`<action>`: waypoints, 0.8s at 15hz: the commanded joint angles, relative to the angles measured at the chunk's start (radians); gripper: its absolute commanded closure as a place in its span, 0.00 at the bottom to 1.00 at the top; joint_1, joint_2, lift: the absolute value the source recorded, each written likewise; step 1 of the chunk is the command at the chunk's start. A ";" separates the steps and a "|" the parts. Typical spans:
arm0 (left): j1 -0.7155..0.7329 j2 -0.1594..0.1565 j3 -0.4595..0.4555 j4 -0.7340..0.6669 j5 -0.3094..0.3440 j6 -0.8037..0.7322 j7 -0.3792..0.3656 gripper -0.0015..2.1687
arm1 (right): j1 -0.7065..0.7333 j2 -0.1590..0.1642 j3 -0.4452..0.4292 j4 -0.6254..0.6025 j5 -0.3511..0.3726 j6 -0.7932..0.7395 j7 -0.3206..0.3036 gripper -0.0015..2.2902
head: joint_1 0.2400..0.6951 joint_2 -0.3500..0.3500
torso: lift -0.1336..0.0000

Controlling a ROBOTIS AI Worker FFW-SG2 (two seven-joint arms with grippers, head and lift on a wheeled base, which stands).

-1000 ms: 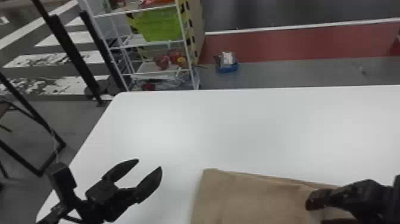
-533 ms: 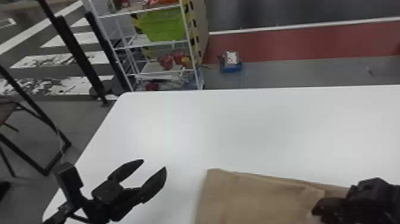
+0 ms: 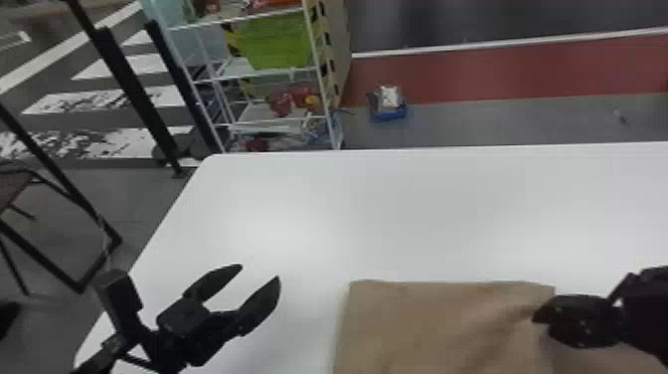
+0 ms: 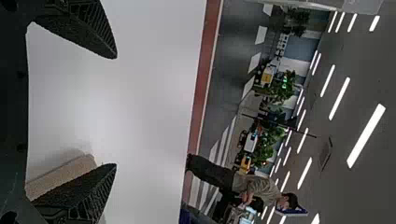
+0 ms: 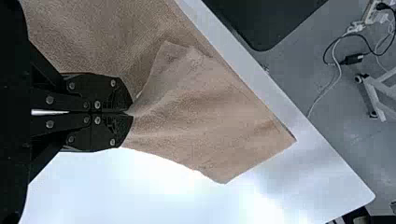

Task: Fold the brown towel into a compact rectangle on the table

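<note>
1. Brown towel (image 3: 437, 328) lies on the white worktop (image 3: 447, 214), in the bottom part of the head view, from the middle over to the right
2. Its far edge looks nearly straight, and there are soft wrinkles near the right claw (image 3: 538, 316)
3. That claw is at the lower right of the frame, with its two fingers together, clamped on a little pinch of the towel
4. In the right wrist view, folds spread out from the finger tips, and a flap of towel lies on top of more towel
5. The left claw (image 3: 260, 272) is at the lower left of the frame, apart from the towel, with its two black fingers wide apart
6. At the upper left, past the worktop, a white rack (image 3: 268, 121) holds a bright green bin (image 3: 278, 42)
</note>
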 commanded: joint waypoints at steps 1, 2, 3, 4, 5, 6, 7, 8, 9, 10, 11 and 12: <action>-0.013 -0.004 -0.003 0.013 -0.001 0.000 -0.002 0.02 | 0.053 -0.010 -0.038 -0.004 0.013 -0.010 0.005 0.62 | 1.00 0.85 | 0.00; -0.017 -0.004 -0.008 0.019 -0.005 0.000 -0.002 0.02 | 0.057 -0.005 -0.028 0.021 0.038 -0.023 0.005 0.62 | 1.00 0.83 | 0.00; -0.018 -0.004 -0.012 0.019 -0.008 0.000 -0.004 0.02 | 0.053 -0.002 -0.029 0.035 0.048 -0.044 0.005 0.62 | 1.00 0.82 | 0.00; -0.018 -0.004 -0.012 0.021 -0.009 0.000 -0.004 0.02 | 0.047 -0.002 -0.046 0.031 0.038 -0.041 0.005 0.62 | 1.00 0.82 | 0.00; -0.018 -0.004 -0.012 0.021 -0.009 0.000 -0.004 0.02 | 0.047 -0.004 -0.071 0.015 0.019 -0.038 0.005 0.62 | 1.00 0.80 | 0.00; -0.018 -0.004 -0.012 0.021 -0.009 0.000 -0.004 0.02 | 0.060 -0.005 -0.101 -0.024 -0.013 -0.029 0.005 0.62 | 1.00 0.79 | 0.00; -0.021 -0.004 -0.012 0.022 -0.009 0.000 -0.004 0.02 | 0.085 -0.007 -0.129 -0.050 -0.025 -0.023 0.005 0.62 | 1.00 0.78 | 0.00; -0.023 -0.004 -0.012 0.024 -0.009 0.003 -0.005 0.02 | 0.105 -0.008 -0.135 -0.045 -0.012 -0.035 0.005 0.62 | 1.00 0.78 | 0.00; -0.023 -0.004 -0.018 0.028 -0.009 0.003 -0.007 0.02 | 0.119 -0.007 -0.134 -0.025 0.011 -0.044 0.005 0.62 | 1.00 0.77 | 0.00; -0.023 -0.004 -0.018 0.030 -0.011 0.000 -0.008 0.02 | 0.125 -0.004 -0.130 0.002 0.019 -0.075 0.005 0.62 | 1.00 0.76 | 0.00; -0.023 -0.004 -0.020 0.032 -0.011 0.003 -0.008 0.02 | 0.126 -0.004 -0.135 0.004 0.015 -0.078 0.005 0.62 | 1.00 0.75 | 0.00; -0.023 -0.004 -0.020 0.032 -0.011 0.003 -0.008 0.02 | 0.128 -0.002 -0.153 -0.016 -0.013 -0.072 0.005 0.62 | 1.00 0.74 | 0.00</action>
